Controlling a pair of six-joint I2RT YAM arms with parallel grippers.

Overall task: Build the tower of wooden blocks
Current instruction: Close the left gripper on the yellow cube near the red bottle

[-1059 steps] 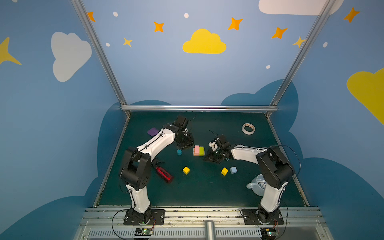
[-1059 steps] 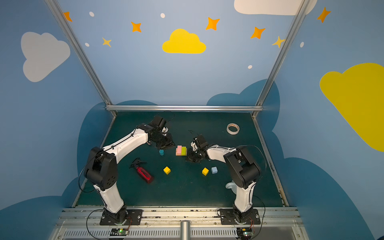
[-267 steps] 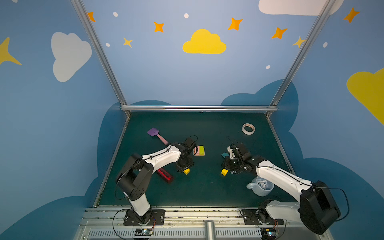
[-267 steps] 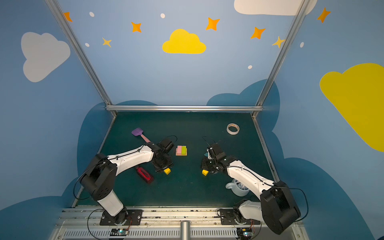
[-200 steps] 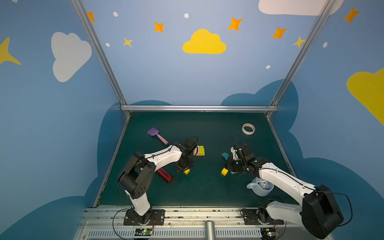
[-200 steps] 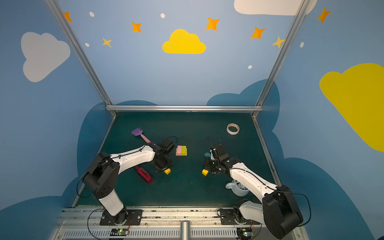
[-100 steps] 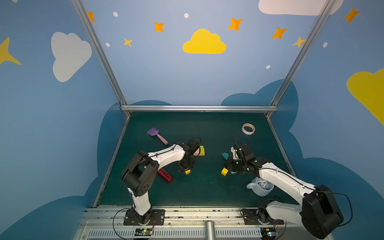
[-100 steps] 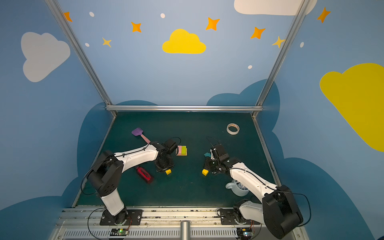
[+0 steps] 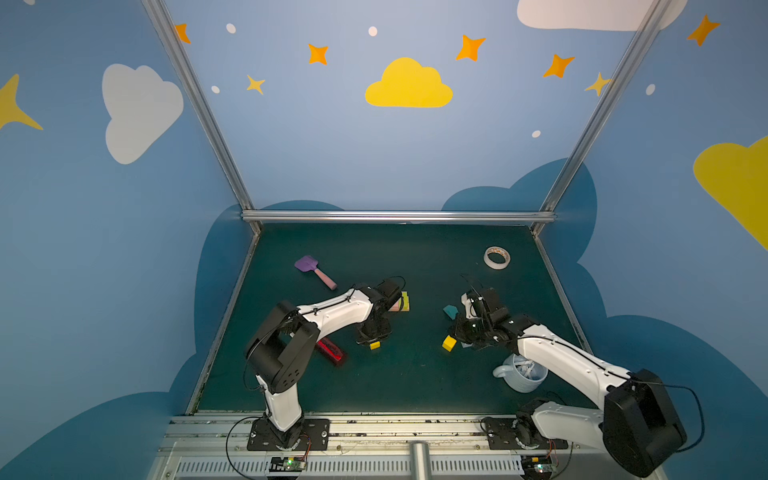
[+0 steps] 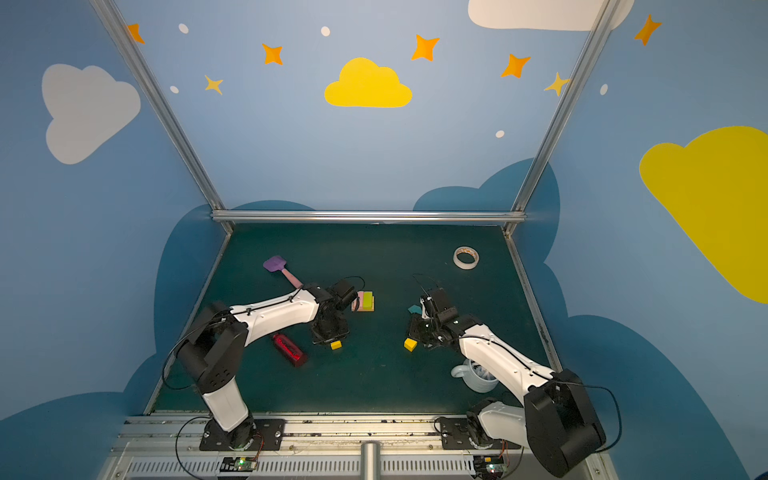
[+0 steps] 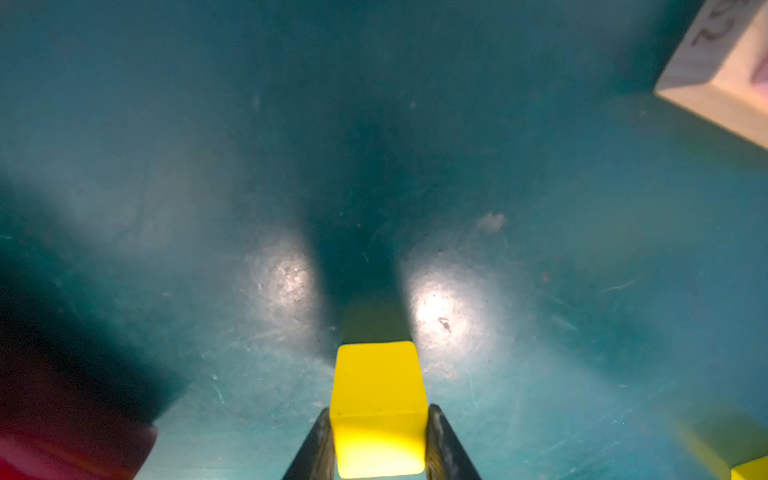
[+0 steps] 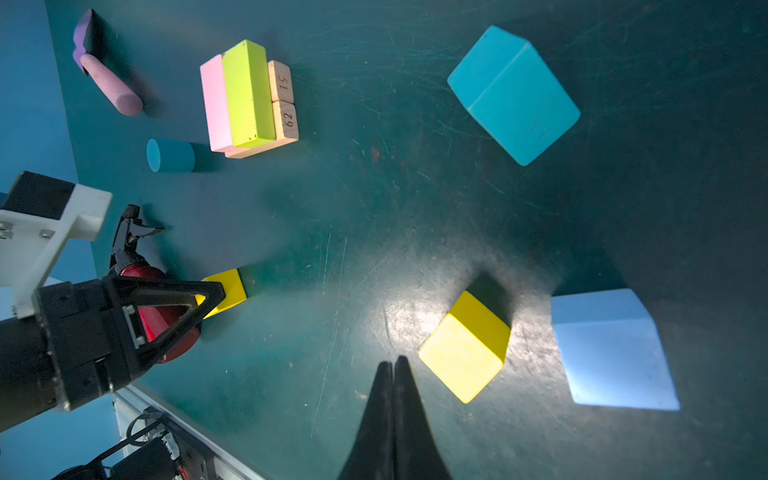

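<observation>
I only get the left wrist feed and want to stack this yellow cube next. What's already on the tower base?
Observer: Two tan bars carry a pink slab and a lime slab side by side; nothing sits above those.
Operator: Where's the other arm?
Observer: The right tool is shut and empty, beside the second yellow cube, well apart from the slabs.
Operator: Anything lying near them?
Observer: A teal cylinder stands upright next to the pink slab, not touching.

On your dark green tabletop (image 9: 415, 257) lie a spatula (image 9: 312, 270), tape roll (image 9: 497, 266), mug (image 9: 519, 380), red bottle (image 9: 330, 351), tan bars (image 12: 284, 104), teal cylinder (image 12: 170, 156), teal house block (image 9: 450, 311), pale-blue cube (image 12: 611, 353), left yellow cube (image 9: 375, 345) and right yellow cube (image 9: 449, 343).
</observation>
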